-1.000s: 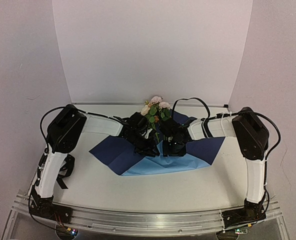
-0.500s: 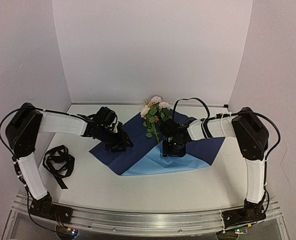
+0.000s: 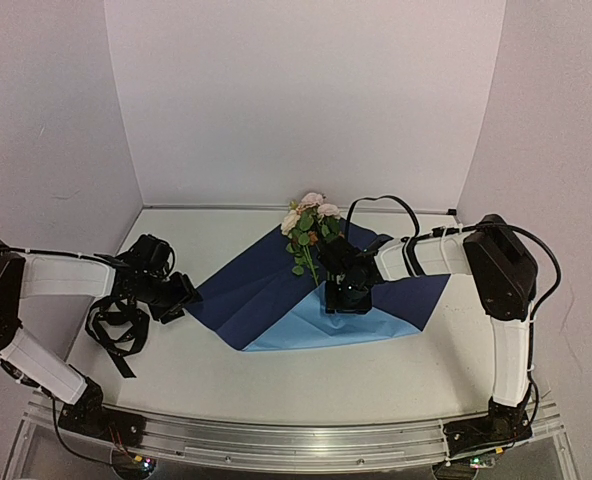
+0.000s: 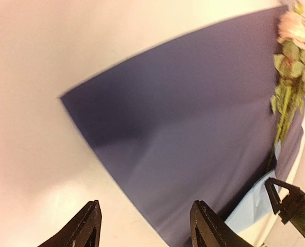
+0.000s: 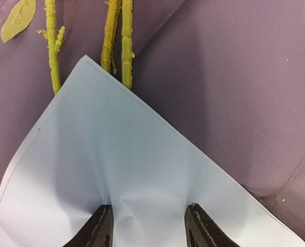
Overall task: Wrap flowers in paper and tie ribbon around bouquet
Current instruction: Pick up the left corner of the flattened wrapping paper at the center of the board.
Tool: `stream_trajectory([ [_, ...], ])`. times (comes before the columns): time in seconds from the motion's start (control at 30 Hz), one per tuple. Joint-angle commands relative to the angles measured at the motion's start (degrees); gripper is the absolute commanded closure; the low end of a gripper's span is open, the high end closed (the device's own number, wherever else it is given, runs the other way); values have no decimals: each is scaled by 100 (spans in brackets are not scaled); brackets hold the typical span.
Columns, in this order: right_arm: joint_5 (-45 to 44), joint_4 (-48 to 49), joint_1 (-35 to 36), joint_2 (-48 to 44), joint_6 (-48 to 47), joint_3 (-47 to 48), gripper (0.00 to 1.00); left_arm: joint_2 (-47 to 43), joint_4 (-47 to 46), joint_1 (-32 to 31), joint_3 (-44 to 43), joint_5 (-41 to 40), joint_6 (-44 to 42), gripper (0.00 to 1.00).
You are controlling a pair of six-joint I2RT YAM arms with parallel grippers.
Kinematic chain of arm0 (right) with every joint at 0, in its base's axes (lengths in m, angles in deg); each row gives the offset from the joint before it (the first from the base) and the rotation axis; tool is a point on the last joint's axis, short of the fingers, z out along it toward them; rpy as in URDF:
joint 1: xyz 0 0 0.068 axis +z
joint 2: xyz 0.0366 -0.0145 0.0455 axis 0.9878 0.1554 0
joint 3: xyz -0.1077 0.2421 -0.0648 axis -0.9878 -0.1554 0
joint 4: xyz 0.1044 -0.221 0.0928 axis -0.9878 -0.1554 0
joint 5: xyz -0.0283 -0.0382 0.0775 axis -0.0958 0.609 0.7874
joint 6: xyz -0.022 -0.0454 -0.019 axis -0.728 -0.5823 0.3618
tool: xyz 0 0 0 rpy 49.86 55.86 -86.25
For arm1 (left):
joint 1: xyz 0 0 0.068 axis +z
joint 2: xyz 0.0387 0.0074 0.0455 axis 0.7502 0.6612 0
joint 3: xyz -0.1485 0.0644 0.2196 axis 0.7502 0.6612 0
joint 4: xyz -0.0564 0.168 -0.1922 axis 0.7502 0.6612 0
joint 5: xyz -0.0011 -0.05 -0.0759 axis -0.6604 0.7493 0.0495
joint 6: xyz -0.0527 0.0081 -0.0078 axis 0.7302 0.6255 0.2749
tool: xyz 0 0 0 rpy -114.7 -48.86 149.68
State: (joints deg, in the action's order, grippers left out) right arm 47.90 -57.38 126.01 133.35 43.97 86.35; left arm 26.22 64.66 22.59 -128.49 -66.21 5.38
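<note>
The paper lies spread on the table, navy face up, with a light blue flap folded up from its near edge. The flowers lie along its middle, heads at the far end. Their green stems run under the flap. My right gripper stands on that flap, its jaws apart and the tips pressing creases into it. My left gripper is open at the paper's left corner, with nothing in it. The black ribbon lies in a loose heap at the left.
White walls close in the table at the back and on both sides. The ribbon heap lies just under and to the near side of my left forearm. A cable loops above the right arm.
My left arm swung left from the middle of the paper to its left corner, and its jaws opened. The navy left side now lies flat. The right arm has not moved.
</note>
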Motion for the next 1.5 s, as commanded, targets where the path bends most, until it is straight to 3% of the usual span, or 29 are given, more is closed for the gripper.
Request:
stream_trajectory([
  [0.0,27,-396,21,337,0,-114,51,164,-370,288,27,-200,-143,39],
  [0.33,68,-380,25,388,-4,-92,51,1028,-982,413,-73,-262,20,39],
  [0.5,59,-378,19,381,3,-105,51,1324,-1173,417,-124,-398,110,45],
  [0.8,73,-375,17,409,-13,-137,51,1379,-2071,414,-7,-188,170,67],
  [1.17,84,-378,16,460,-9,-115,51,1320,-2353,413,-382,260,-142,99],
  [1.47,71,-377,15,470,0,-133,51,1367,-2025,124,-1332,805,-371,100],
])
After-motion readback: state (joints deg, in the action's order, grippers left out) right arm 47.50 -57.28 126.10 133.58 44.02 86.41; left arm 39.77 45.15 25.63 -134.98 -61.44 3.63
